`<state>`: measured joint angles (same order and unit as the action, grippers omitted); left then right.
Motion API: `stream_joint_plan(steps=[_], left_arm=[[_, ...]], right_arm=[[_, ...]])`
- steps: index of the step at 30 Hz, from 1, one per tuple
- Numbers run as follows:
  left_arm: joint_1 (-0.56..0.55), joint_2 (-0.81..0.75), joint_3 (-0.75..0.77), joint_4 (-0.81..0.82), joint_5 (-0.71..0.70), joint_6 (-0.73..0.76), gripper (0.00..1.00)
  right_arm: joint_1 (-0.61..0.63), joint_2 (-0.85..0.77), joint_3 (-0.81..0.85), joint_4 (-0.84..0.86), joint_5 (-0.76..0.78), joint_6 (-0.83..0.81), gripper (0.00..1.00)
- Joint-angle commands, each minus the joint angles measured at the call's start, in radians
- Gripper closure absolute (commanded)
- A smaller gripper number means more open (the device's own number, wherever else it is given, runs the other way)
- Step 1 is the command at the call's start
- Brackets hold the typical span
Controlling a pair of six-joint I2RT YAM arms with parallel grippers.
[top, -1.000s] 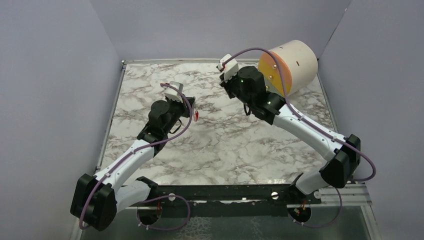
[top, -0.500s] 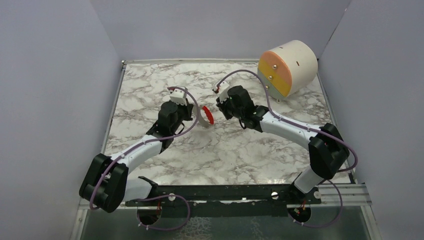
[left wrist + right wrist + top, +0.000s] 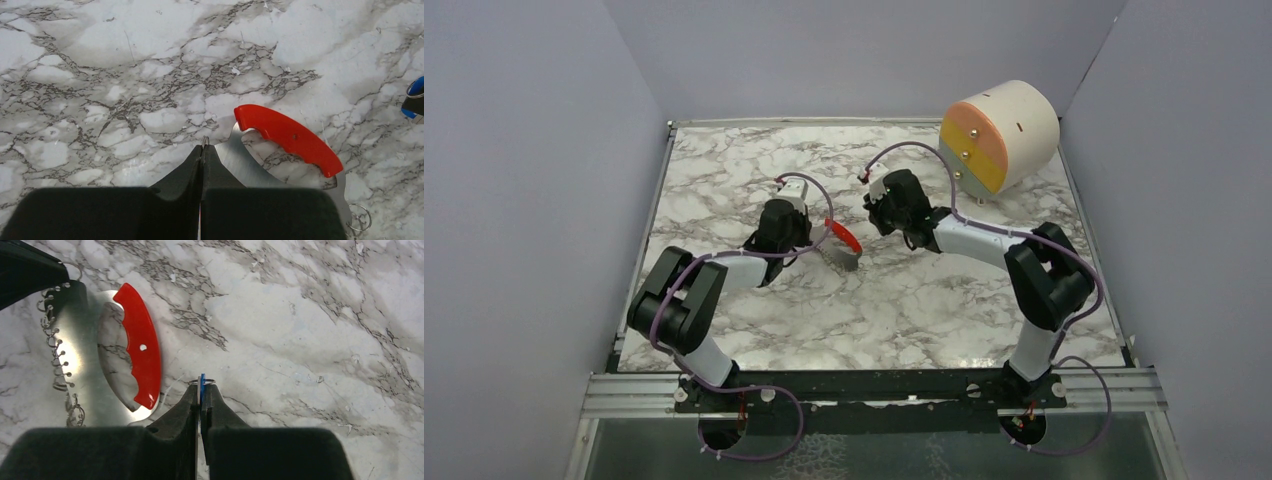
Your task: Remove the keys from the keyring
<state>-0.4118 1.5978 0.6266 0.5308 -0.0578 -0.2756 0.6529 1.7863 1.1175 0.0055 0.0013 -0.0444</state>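
The keyring (image 3: pixel 845 236) is a red arc with flat silvery metal (image 3: pixel 845 258) fanned below it, low over the marble near the middle. My left gripper (image 3: pixel 817 236) is shut on the thin metal edge at its left end; a sliver pokes out between the fingertips (image 3: pixel 196 156). In the right wrist view the red arc (image 3: pixel 142 350) borders a silvery crescent (image 3: pixel 82 375) edged with several small wire rings; single keys cannot be told apart there. Just right of it, my right gripper (image 3: pixel 201 388) is shut on the blue-headed key (image 3: pixel 202 381), which carries a small wire ring.
The round cream drawer unit (image 3: pixel 1014 125) with orange and yellow fronts stands at the back right. Grey walls close in the table (image 3: pixel 894 300) on three sides. Both arms are folded low, elbows toward the near edge.
Both arms have dropped and drawn in toward the middle. The left gripper carried the keyring down. The right gripper came down to just beside the keyring.
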Motion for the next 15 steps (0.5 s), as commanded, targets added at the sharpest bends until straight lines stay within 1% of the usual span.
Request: stream_joint_plan(steps=[1, 7, 9, 13, 15], left_arm=[[0.032, 0.045, 0.054, 0.101, 0.053, -0.017, 1.0], [0.078, 0.097, 0.09, 0.104, 0.123, -0.019, 1.0], [0.085, 0.141, 0.099, 0.104, 0.155, -0.018, 1.0], [0.095, 0.19, 0.127, 0.103, 0.214, -0.031, 1.0], [0.097, 0.214, 0.14, 0.102, 0.23, -0.044, 1.0]], right_arm=[[-0.038, 0.062, 0.043, 0.071, -0.052, 0.014, 0.99], [-0.065, 0.132, 0.064, 0.096, -0.055, 0.023, 0.99], [-0.074, 0.165, 0.084, 0.095, -0.056, 0.023, 0.98], [-0.079, 0.209, 0.127, 0.091, -0.047, 0.018, 0.9], [-0.079, 0.216, 0.139, 0.092, -0.044, 0.017, 0.81]])
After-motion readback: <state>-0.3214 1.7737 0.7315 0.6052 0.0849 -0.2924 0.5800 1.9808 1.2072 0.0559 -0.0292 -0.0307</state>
